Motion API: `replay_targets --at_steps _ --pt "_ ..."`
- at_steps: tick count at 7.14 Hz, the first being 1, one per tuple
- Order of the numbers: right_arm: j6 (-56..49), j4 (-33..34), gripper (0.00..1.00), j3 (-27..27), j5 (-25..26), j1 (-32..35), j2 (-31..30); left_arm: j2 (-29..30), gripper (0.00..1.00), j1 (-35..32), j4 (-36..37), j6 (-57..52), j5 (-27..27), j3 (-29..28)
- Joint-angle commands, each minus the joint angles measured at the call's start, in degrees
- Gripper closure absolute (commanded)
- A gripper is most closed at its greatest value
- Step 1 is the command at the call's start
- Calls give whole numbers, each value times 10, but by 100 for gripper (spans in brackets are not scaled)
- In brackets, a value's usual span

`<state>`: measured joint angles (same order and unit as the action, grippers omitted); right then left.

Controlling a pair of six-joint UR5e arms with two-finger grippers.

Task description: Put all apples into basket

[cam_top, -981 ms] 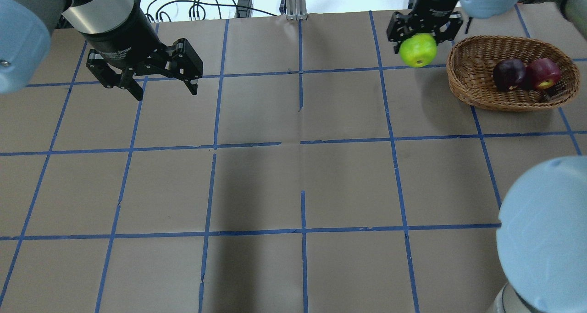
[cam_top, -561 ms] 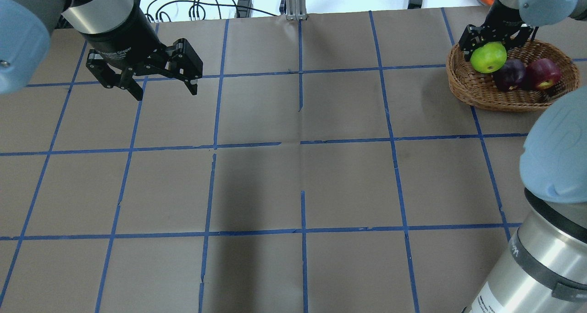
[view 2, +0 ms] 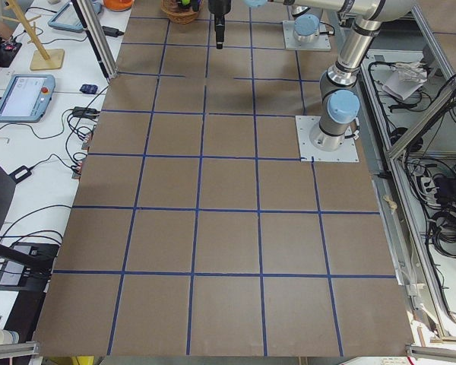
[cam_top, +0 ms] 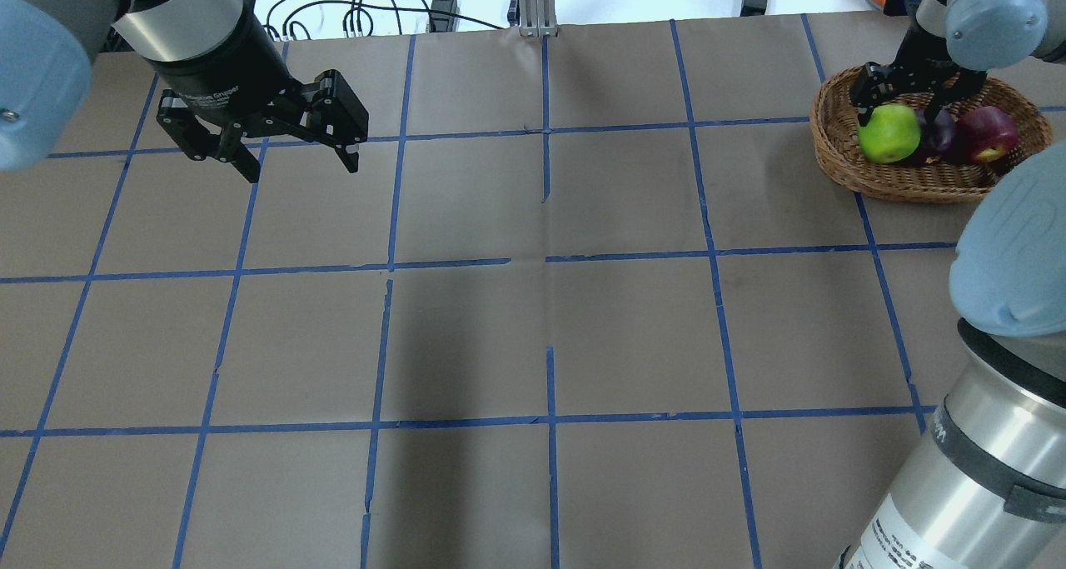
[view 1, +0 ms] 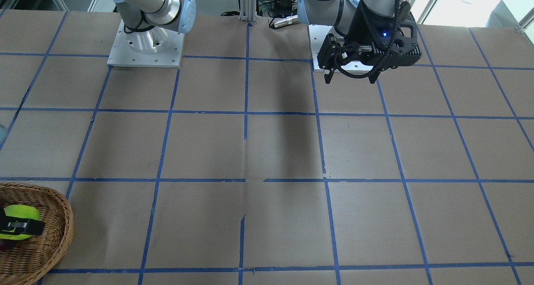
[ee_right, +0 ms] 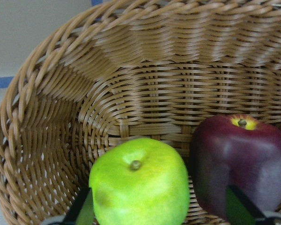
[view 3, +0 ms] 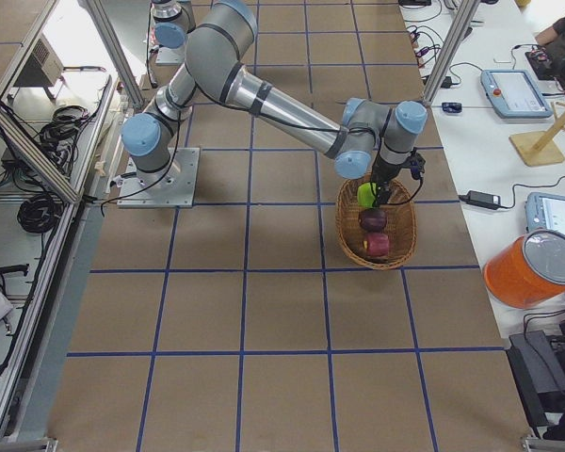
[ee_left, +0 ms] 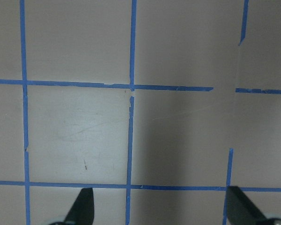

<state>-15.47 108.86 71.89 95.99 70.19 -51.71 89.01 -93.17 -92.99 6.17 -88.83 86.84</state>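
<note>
The wicker basket (cam_top: 833, 148) stands at the far right of the table and holds all three apples. The lime green apple (cam_top: 889, 133) lies at its left end beside the dark maroon apple (cam_top: 939, 134), with the red apple (cam_top: 987, 133) beyond. My right gripper (cam_top: 904, 107) hangs over the green apple. In the right wrist view its fingertips (ee_right: 84, 211) stand wide, and there is a gap between one of them and the green apple (ee_right: 140, 187), which rests on the weave against the maroon apple (ee_right: 239, 159). My left gripper (cam_top: 301, 169) is open and empty, above bare table at the far left.
Brown paper with a blue tape grid covers the table (cam_top: 550, 302). My right arm's elbow (cam_top: 1008, 261) and forearm rise at the near right. An orange container (view 3: 537, 268) and tablets stand on the side bench beyond the basket.
My right gripper carried the green apple rightward from outside the basket over its rim and lowered it inside beside the maroon apple. The left arm has not moved.
</note>
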Motion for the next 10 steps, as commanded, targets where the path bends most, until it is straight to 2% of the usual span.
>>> replay_targets --at_steps 1,3,4,7,9,10 --pt "2 -13 0 -6 -2 1 -21 0 0 0 0 1 1 0" --pt "6 -122 0 -5 -48 27 -99 -1 0 2 0 0 2 -1" --pt "7 -180 0 2 -50 54 -140 -1 0 3 0 0 2 -1" --pt "125 -303 0 5 -105 117 -245 -1 0 3 0 0 3 -1" --pt "175 -324 0 17 -94 180 -276 -1 0 3 0 0 3 -1" --pt "189 -325 0 33 -93 189 -294 -1 0 2 0 0 3 0"
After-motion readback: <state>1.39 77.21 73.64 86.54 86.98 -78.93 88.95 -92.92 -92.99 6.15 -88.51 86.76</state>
